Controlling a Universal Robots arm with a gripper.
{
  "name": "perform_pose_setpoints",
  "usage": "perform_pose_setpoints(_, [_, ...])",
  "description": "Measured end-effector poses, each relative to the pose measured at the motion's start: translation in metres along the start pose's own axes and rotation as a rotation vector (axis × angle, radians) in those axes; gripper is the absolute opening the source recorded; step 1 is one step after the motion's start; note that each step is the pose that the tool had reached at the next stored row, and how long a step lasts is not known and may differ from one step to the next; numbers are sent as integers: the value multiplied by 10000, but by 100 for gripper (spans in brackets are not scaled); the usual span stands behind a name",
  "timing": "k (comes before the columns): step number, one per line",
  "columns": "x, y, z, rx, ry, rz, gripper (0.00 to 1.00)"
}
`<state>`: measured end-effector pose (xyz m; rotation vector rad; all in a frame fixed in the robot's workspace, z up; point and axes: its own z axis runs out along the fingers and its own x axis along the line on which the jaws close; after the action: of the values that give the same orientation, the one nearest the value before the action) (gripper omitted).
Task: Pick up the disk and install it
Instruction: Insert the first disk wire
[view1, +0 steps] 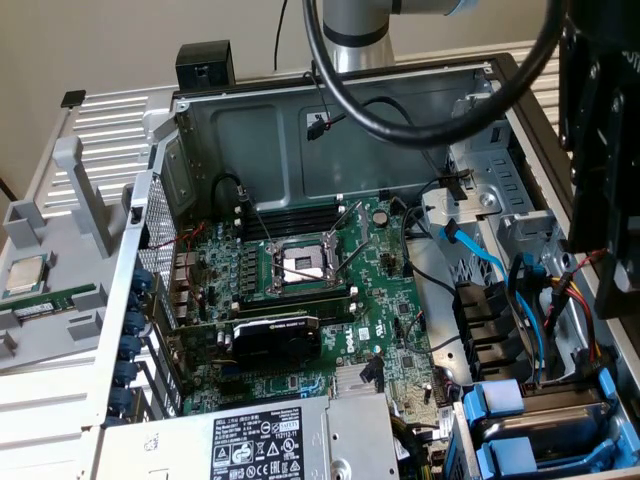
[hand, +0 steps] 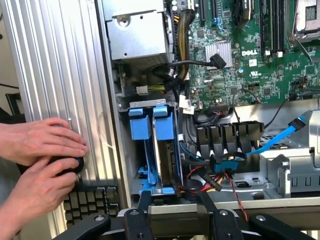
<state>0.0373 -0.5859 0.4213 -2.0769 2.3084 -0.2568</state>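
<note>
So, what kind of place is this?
Probably a computer-assembly test bench: an open computer case with its motherboard exposed, a robot arm above it, and a person's hands beside a keyboard.

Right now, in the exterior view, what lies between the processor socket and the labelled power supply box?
A black graphics card lies between the processor socket and the power supply box; the exterior view shows it.

Pincer (hand: 175, 200), jaws apart, hangs near the disk (hand: 163, 150), seemingly clear.

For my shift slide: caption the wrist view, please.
Gripper near two blue-framed drives standing side by side in a bay of the open case; a person's hands work beside it.
</note>
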Motion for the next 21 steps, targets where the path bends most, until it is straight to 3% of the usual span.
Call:
perform_pose_setpoints(2, [0, 1, 5, -63, 41, -186, 49])
perform_pose_setpoints(10, [7, 4, 27, -485, -5, -895, 49])
perform_pose_setpoints(17, [151, -8, 59, -566, -49, -998, 49])
perform_pose_setpoints(21, [218, -14, 72, -597, -160, -1041, 49])
